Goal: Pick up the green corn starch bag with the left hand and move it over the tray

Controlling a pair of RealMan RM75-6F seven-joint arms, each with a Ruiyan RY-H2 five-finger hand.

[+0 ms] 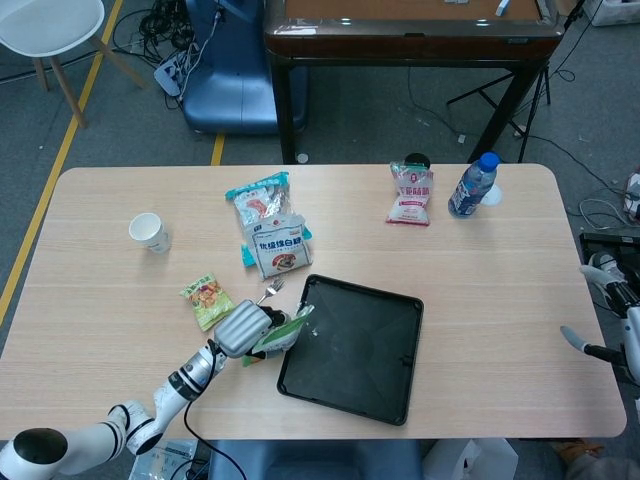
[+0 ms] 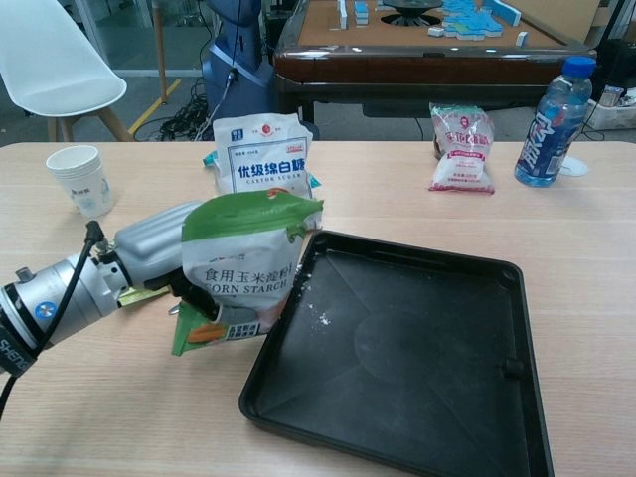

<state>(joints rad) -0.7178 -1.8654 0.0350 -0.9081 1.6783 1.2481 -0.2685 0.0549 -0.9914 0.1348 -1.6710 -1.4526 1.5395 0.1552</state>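
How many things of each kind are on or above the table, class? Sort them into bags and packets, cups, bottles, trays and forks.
Bags and packets: 5 (corn starch bag, white sugar bag, teal packet, pink bag, small green packet)
Cups: 1
Bottles: 1
Trays: 1
Forks: 1
Total: 9

The left hand [image 2: 159, 253] grips the green corn starch bag [image 2: 243, 268] by its left side, its forearm reaching in from seven o'clock in the head view. The right hand [image 1: 605, 290] — at the three o'clock edge — is only partly visible, so its fingers cannot be read.
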